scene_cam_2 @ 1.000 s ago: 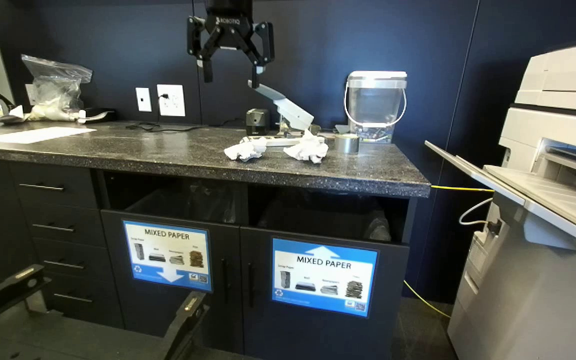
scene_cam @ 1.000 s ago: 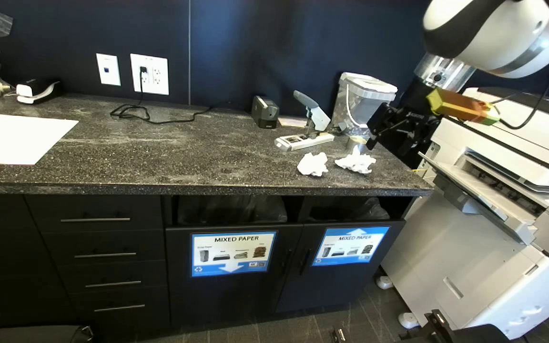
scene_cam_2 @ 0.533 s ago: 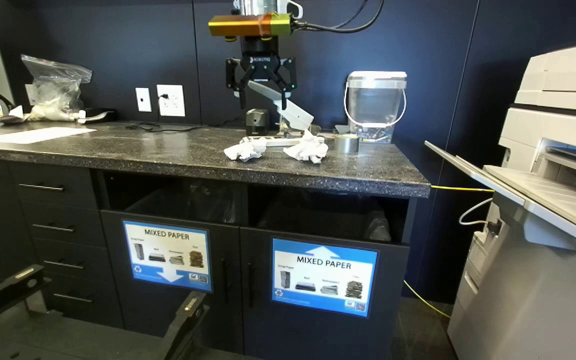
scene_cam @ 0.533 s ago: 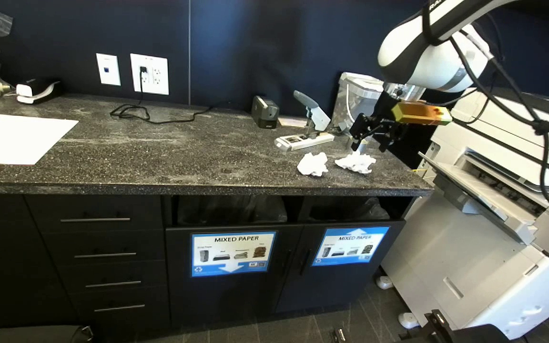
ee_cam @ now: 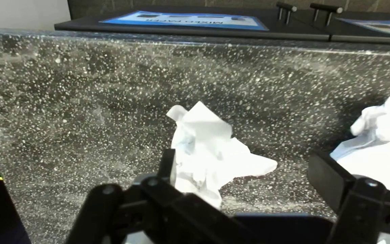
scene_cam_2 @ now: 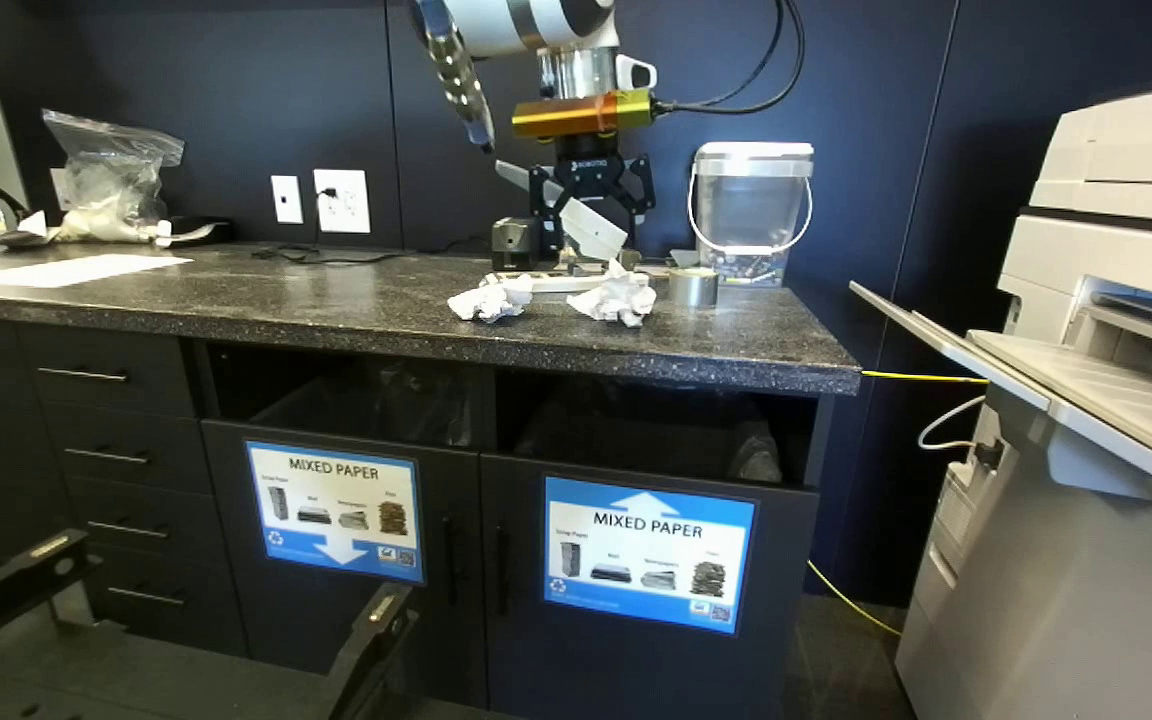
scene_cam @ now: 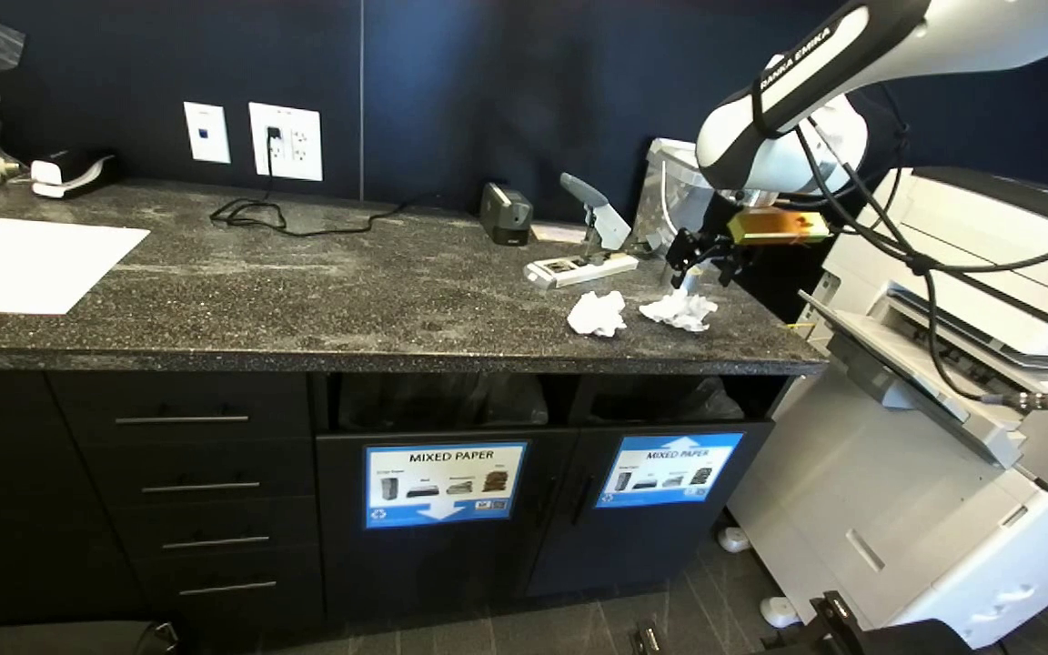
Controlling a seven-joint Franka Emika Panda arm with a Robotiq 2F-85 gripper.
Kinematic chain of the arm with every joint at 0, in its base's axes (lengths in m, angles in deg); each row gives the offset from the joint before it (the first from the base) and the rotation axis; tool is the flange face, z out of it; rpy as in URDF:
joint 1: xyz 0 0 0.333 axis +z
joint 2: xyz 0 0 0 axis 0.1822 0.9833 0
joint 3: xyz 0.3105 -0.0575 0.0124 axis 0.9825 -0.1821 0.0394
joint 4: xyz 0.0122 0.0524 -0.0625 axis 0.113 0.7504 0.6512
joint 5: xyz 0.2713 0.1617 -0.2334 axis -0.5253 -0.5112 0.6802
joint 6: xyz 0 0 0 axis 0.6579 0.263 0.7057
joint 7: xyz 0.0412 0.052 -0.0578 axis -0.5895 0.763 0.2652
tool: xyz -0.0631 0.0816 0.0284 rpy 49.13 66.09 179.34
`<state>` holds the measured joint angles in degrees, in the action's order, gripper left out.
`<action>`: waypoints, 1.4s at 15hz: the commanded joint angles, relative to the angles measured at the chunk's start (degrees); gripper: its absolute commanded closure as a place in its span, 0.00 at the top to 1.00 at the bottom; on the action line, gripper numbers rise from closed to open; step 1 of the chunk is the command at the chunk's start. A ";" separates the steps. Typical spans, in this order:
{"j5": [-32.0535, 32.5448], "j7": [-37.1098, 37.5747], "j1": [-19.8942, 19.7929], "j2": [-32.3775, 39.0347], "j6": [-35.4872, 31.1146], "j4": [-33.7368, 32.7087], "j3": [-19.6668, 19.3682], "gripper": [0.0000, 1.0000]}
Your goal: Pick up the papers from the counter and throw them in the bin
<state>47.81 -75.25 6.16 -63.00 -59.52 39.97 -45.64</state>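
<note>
The end paper (scene_cam: 680,312), crumpled, lies on the counter (scene_cam: 324,287) near its front edge, at the end by the printer (scene_cam: 888,473). In both exterior views its long axis runs roughly along the counter; in the wrist view a narrow tip points towards the inner paper (scene_cam: 596,315) and a folded corner at the front edge. The inner paper lies just beside it, with counter showing between the 2; its long axis I cannot tell. The gripper (ee_cam: 245,171) hangs above the counter, tips downward, released, its 2 fingers (ee_cam: 165,166) spread wide: in the wrist view 1 shows on the printer side of the end paper, the other over the inner paper's edge. Behind stand a stapler (scene_cam: 613,227), arm raised, and a roll of tape (scene_cam_2: 693,290).
</note>
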 commanded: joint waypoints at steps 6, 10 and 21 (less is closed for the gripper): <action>-0.73 -1.52 -4.39 15.61 4.22 -18.64 1.07 1.00; -3.21 -4.44 -6.83 18.73 9.50 -23.26 3.62 1.00; -7.68 -7.35 -8.87 23.98 21.00 -32.59 5.54 1.00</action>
<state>41.62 -80.78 -1.52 -42.16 -41.17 12.31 -41.09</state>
